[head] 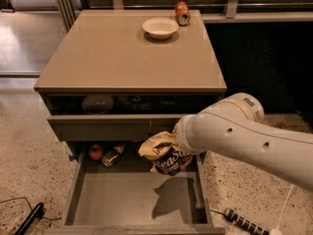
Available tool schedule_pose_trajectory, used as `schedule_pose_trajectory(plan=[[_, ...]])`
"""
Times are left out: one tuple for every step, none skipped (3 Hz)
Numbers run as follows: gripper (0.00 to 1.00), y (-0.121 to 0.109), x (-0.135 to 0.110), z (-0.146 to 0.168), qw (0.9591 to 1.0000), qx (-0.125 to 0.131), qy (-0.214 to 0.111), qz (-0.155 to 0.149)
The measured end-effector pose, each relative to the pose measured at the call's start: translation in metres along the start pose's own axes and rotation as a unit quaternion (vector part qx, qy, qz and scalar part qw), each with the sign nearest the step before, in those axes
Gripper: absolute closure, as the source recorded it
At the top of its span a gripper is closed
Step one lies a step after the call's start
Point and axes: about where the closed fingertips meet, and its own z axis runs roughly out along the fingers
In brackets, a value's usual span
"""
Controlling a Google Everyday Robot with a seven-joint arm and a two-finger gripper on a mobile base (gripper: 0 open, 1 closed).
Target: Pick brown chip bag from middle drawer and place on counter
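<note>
The brown chip bag (164,153) hangs in the air above the floor of the open middle drawer (132,199) and casts a shadow on it. Its cream-yellow top points up and to the left. My gripper (178,142) is at the bag's upper right, at the end of the white arm (244,136), and is shut on the bag; the arm hides the fingers. The tan counter (122,58) is above, on top of the cabinet.
A white bowl (160,27) and a small orange can (182,12) are at the back of the counter. The upper drawer front (107,127) juts out just above the bag. A red fruit (96,152) and a small package (112,155) lie at the drawer's back left. A power strip (242,222) lies on the floor.
</note>
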Motion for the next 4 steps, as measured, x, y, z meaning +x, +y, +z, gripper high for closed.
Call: schedule_pose_trajectory(plan=[[1.0, -0.027, 0.025, -0.061, 0.998, 0.053, 0.026, 0.023], [1.0, -0.027, 0.025, -0.061, 0.998, 0.053, 0.026, 0.023], [1.0, -0.035, 0.032, -0.065, 0.9972, 0.059, 0.036, 0.031], [1.0, -0.067, 0.042, -0.116, 0.9916, 0.11, 0.057, 0.038]])
